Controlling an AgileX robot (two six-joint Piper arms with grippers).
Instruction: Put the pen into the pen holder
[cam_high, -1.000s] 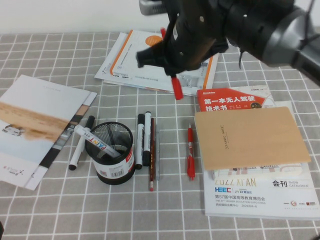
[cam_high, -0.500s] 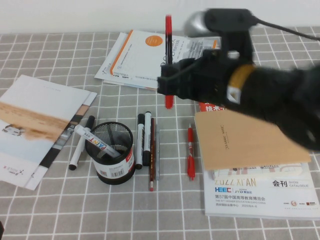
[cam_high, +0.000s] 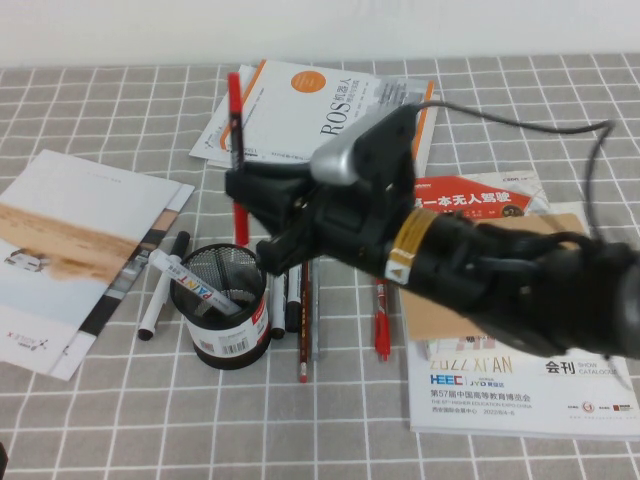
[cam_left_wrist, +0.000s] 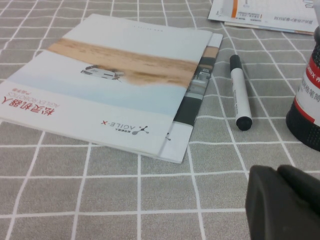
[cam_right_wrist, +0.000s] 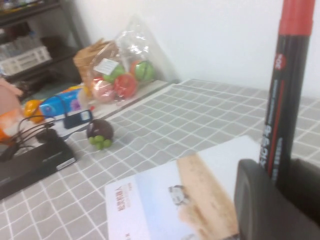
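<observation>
The step in hand is the carry: the right pincer (cam_high: 243, 190) is clamped on the pen (cam_high: 236, 150), which stands nearly upright in its grip, red cap up and red end down, held in the air above the counter (cam_high: 100, 420) rather than resting on anything. In the high view its lower end hangs just beyond the far rim of the pen holder (cam_high: 227, 305), seemingly not yet inside the mesh, though the arm covers part of that rim and the height of the tip over the cup is hard to judge. The right wrist view shows the black barrel rising from between the dark fingers (cam_right_wrist: 260, 200), so the grip looks firm. The holder already has a white marker (cam_high: 195, 283) leaning across its mouth, and more markers (cam_high: 287, 275) and a slim red pen (cam_high: 381, 305) lie on the counter beside it. The next move, as I judge it, calls for bringing the tip over the open part of the mouth, clear of the leaning marker, then lowering before letting go. The left pincer (cam_left_wrist: 285, 205) sits low at the near left of the counter, beside the brochure (cam_left_wrist: 110, 85); it is closed.
</observation>
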